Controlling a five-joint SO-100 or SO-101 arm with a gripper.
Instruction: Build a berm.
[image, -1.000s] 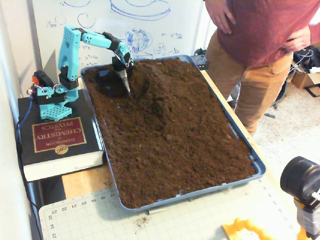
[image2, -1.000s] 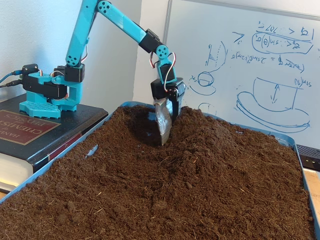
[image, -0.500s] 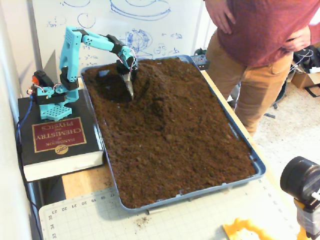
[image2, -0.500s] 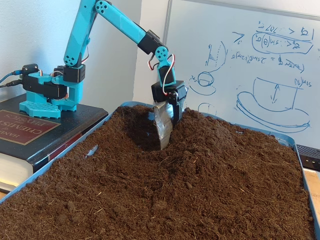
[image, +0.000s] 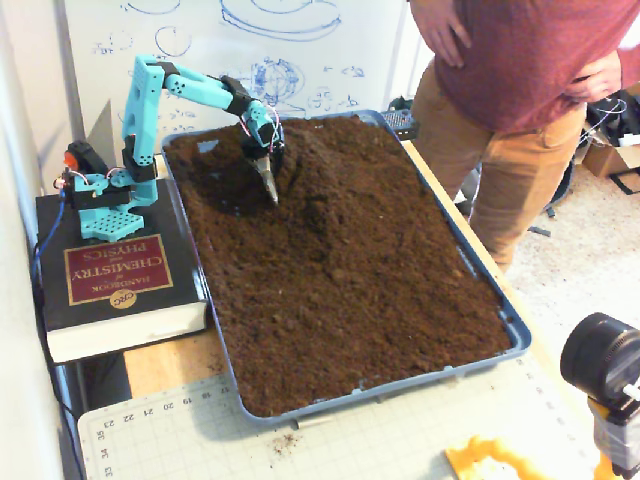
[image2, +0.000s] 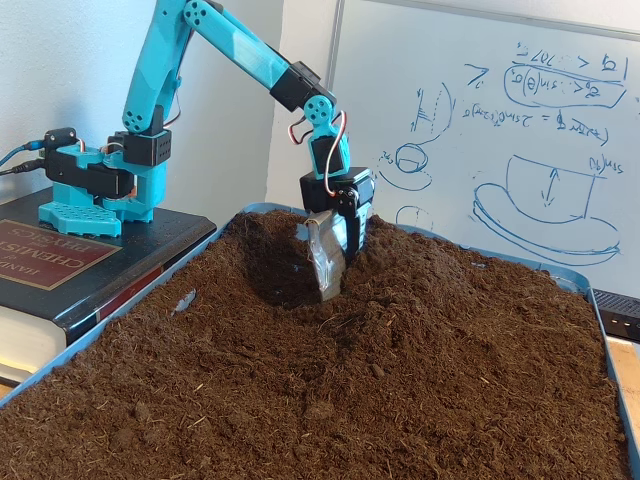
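The berm (image: 335, 165) is a raised mound of dark-brown crumbly soil in the far part of the blue tray (image: 521, 338). In the other fixed view the berm (image2: 440, 275) rises to the right of the arm, inside the tray (image2: 95, 335). My teal arm reaches down from the left. The gripper (image: 271, 190) points down with its grey metal tip touching the soil at the mound's left flank. The gripper (image2: 329, 280) has its jaws together and nothing held. A scooped hollow (image: 225, 180) lies left of the tip, and it also shows in the other fixed view (image2: 268, 275).
The arm's base (image: 105, 205) stands on a thick black and red book (image: 110, 285) left of the tray. A person (image: 520, 110) stands at the far right. A whiteboard (image2: 500, 130) is behind. A cutting mat (image: 300, 445) and a black camera (image: 605, 365) are in front.
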